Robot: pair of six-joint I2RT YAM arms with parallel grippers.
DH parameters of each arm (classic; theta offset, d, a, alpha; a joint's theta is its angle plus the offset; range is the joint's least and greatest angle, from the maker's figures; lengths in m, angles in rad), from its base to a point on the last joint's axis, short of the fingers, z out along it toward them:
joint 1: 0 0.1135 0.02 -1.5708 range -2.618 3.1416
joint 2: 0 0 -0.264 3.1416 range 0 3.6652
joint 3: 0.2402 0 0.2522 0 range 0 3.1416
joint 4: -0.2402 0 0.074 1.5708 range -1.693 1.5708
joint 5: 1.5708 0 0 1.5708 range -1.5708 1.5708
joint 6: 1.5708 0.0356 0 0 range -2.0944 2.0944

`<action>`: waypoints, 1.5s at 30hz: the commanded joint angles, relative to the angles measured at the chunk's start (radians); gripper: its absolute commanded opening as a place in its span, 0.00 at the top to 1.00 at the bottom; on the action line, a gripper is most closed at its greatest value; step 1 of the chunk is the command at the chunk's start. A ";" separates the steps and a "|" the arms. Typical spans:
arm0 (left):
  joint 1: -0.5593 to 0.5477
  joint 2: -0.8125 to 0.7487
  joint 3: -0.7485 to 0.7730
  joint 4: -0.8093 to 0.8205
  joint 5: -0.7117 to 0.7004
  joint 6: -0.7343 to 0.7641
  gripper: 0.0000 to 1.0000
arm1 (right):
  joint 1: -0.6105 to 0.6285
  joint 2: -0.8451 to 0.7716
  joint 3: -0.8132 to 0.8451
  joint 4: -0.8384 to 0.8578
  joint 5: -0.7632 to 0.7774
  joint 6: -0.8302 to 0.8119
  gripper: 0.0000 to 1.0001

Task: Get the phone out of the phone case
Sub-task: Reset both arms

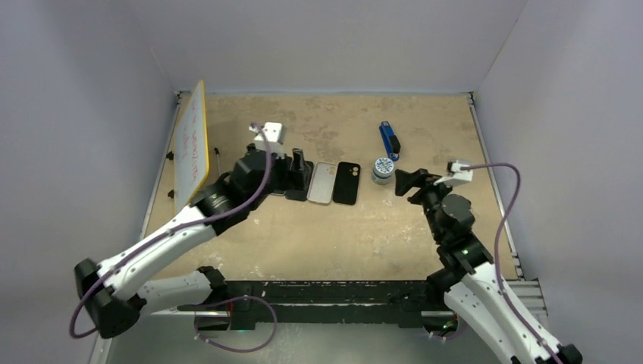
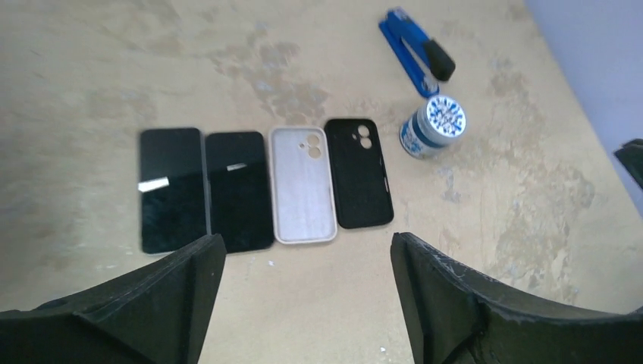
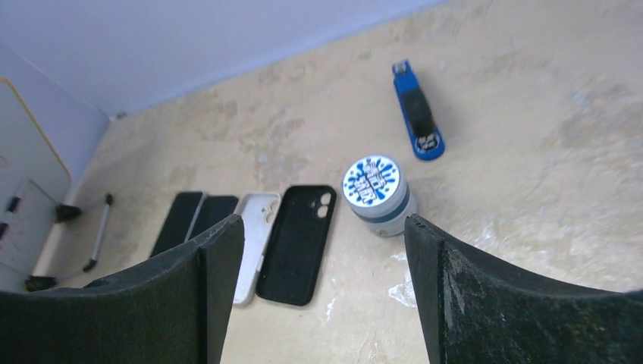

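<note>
The left gripper (image 2: 305, 249) is spread wide and holds nothing, hanging above the near ends of a row of four things. In that row the left phone (image 2: 172, 189), the right phone (image 2: 238, 191), the pale case (image 2: 303, 184) and the black case (image 2: 359, 173) lie side by side on the table (image 2: 91, 76). Both cases are empty. The right gripper (image 3: 324, 227) is also wide open and empty, near a small jar (image 3: 375, 193). A blue stapler (image 3: 418, 112) lies beyond the jar.
</note>
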State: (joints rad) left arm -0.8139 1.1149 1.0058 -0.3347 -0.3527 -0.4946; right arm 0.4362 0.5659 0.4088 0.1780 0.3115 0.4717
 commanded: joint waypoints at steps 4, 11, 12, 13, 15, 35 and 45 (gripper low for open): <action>0.005 -0.341 0.023 -0.164 -0.240 0.149 0.10 | -0.004 -0.214 0.208 -0.365 0.168 -0.106 0.21; 0.005 -0.631 0.001 -0.222 -0.421 0.246 0.03 | -0.004 -0.303 0.380 -0.528 0.265 -0.236 0.01; 0.005 -0.668 -0.012 -0.214 -0.446 0.259 0.01 | -0.003 -0.319 0.386 -0.528 0.280 -0.259 0.01; 0.005 -0.700 -0.029 -0.200 -0.466 0.269 0.00 | -0.004 -0.339 0.390 -0.524 0.290 -0.285 0.01; 0.005 -0.762 -0.066 -0.170 -0.502 0.282 0.00 | -0.004 -0.369 0.383 -0.511 0.307 -0.312 0.01; 0.116 -1.030 -0.279 -0.011 -0.491 0.353 0.00 | -0.004 -0.523 0.247 -0.432 0.230 -0.398 0.01; 0.163 -1.091 -0.319 0.045 -0.470 0.369 0.00 | -0.005 -0.521 0.249 -0.425 0.241 -0.419 0.01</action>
State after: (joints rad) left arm -0.6556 0.0227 0.6956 -0.3378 -0.8444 -0.1505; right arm 0.4355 0.0334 0.6312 -0.2790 0.5552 0.0814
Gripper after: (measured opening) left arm 0.996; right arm 0.987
